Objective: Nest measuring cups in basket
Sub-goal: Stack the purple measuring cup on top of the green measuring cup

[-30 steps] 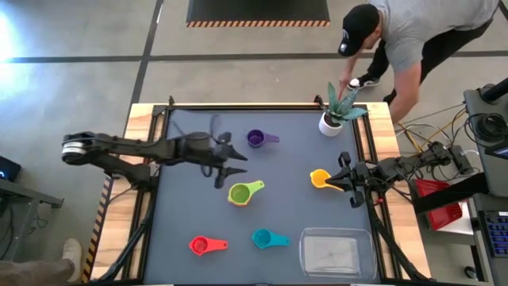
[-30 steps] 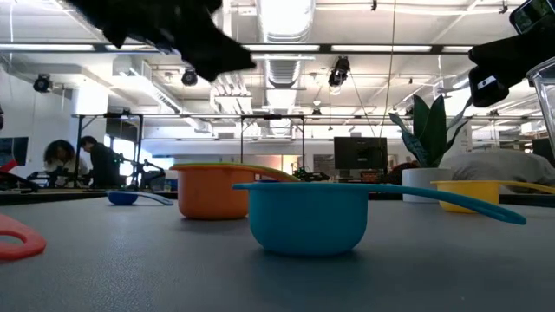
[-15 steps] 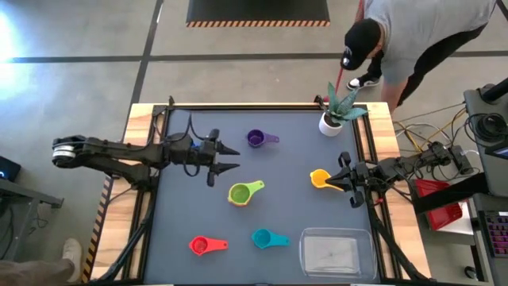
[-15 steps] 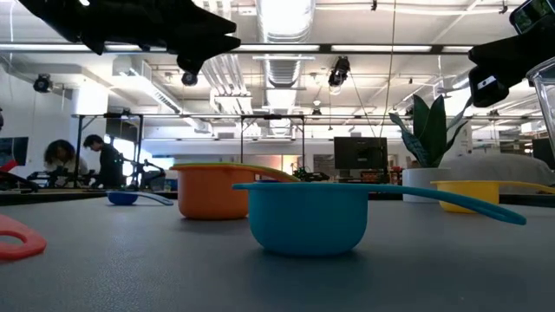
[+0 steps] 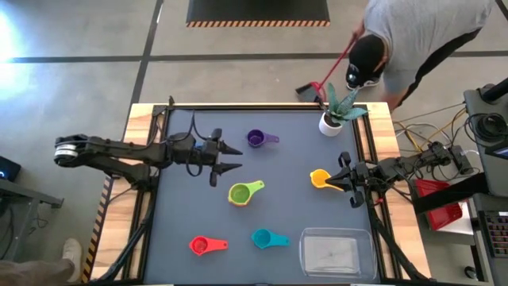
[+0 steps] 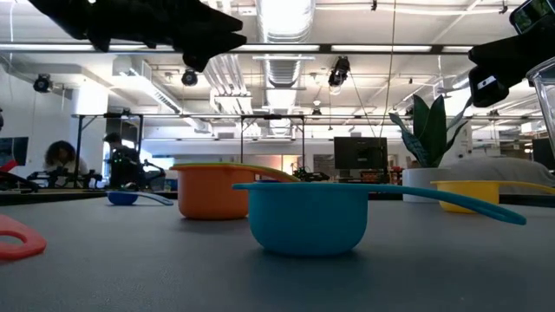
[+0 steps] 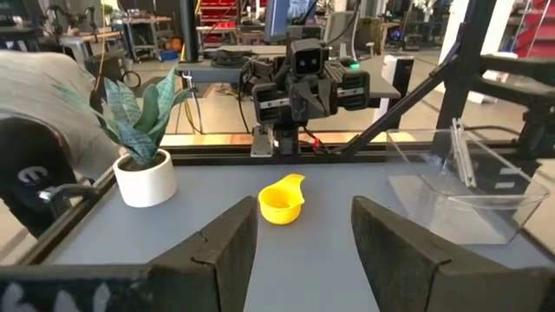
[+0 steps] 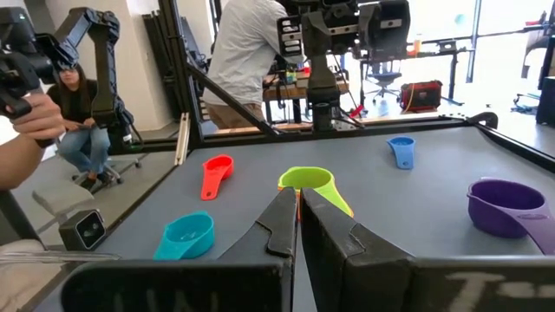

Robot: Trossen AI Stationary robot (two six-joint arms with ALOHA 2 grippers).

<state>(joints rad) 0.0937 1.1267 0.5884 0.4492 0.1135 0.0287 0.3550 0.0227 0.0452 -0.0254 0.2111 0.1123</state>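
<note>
High view: our left gripper point(image 5: 230, 158) hovers spread and empty near the purple cup point(image 5: 255, 139); right gripper point(image 5: 346, 181) sits clenched by the yellow cup point(image 5: 320, 179). Basket point(image 5: 336, 252) empty at the near edge. We risk flipping a cup by nudging its handle.

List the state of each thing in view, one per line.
Left pincer: open, empty, above the table.
Right pincer: shut, empty, at the yellow cup.
Basket: empty.
Purple cup: upright, loose.
Green cup: upright, loose.
Red cup: upright, loose.
Teal cup: upright, loose.
Plant pot: upright.
</note>
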